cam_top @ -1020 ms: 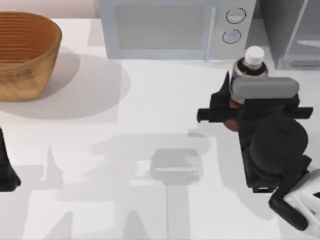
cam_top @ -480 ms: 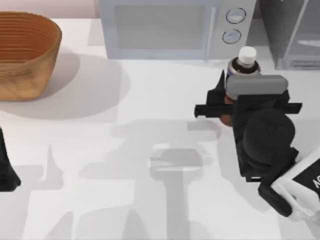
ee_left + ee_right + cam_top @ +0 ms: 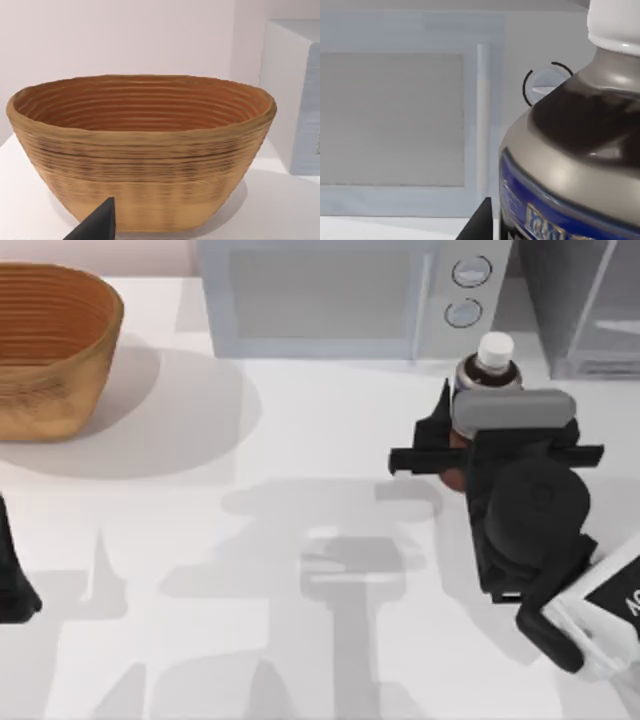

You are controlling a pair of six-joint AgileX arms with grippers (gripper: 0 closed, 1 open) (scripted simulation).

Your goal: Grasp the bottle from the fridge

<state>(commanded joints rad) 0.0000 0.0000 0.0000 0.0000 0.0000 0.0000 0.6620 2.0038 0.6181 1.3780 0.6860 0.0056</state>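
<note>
My right gripper [image 3: 470, 430] is shut on the bottle [image 3: 480, 372], a dark reddish-brown one with a white cap and a pale band. In the top view the bottle is out in front of the microwave's knobs, left of the fridge [image 3: 585, 300], a grey cabinet with a glassy door at the back right corner. The right wrist view has the bottle [image 3: 580, 150] very close, blue label showing, with the microwave [image 3: 395, 120] behind it. My left gripper [image 3: 12, 585] is parked at the table's left edge.
A light silver-blue microwave [image 3: 330, 295] with two round knobs stands along the back. A woven basket [image 3: 50, 350] sits at the back left, and the left wrist view faces the basket [image 3: 140, 150]. White table spreads across the middle and front.
My right gripper has carried the bottle a little to the left and toward the back, closer to the microwave's front. Over the last half second it has hardly moved. The left arm stays still.
</note>
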